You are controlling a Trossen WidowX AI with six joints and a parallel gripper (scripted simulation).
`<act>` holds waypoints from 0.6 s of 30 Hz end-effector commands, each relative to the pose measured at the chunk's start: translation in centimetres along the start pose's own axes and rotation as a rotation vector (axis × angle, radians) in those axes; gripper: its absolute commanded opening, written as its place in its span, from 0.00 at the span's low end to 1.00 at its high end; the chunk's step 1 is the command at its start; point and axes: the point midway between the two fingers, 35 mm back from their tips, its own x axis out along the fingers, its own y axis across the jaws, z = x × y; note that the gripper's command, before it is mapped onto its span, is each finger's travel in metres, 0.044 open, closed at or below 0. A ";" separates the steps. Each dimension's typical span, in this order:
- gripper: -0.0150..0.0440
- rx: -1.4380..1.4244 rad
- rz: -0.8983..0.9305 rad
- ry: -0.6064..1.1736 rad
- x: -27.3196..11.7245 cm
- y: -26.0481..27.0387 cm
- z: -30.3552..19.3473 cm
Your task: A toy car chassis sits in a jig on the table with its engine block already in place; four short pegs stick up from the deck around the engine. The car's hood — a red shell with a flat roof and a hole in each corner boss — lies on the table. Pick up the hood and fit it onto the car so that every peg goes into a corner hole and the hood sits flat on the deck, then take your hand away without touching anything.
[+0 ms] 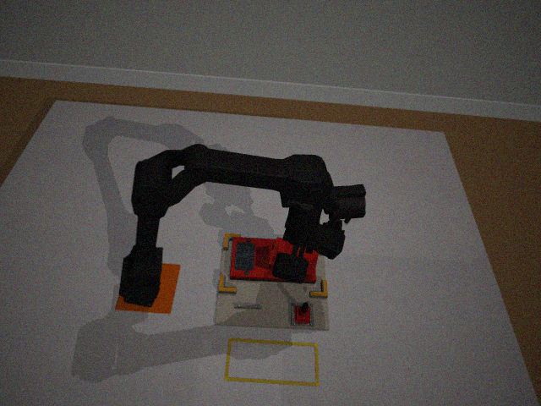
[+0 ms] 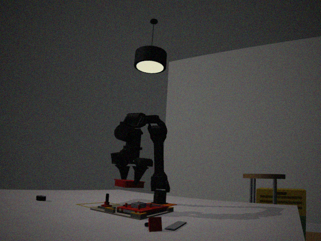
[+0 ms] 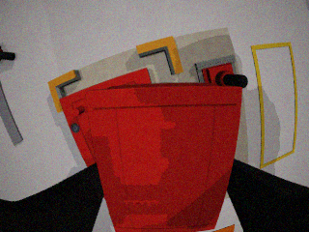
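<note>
My gripper (image 2: 130, 181) (image 3: 165, 168) is shut on the red hood (image 2: 121, 183) (image 3: 159, 145), one finger at each side. The hood hangs level, well above the table, over the right part of the chassis in the top view. The chassis (image 1: 258, 276) (image 2: 158, 208) (image 3: 127, 79) sits in the jig (image 1: 262, 293) between its orange corners. The engine block (image 2: 138, 205) is on the deck with short dark pegs around it. In the wrist view the hood is skewed against the chassis and hides the engine and most pegs.
A red part with an upright black stem (image 1: 304, 308) (image 2: 107, 198) (image 3: 235, 80) stands at the jig board's front. A yellow outline (image 1: 270, 382) lies before the board. A grey bar (image 2: 175, 225) (image 3: 10, 116) and a red block (image 2: 155, 224) lie behind. A black piece (image 2: 40, 198) lies apart.
</note>
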 end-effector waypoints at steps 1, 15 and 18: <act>0.25 -0.102 0.010 0.002 -0.2 2.0 -0.4; 0.25 -0.251 0.020 0.008 0.0 4.9 -1.1; 0.25 -0.251 0.020 0.008 0.7 4.9 -1.1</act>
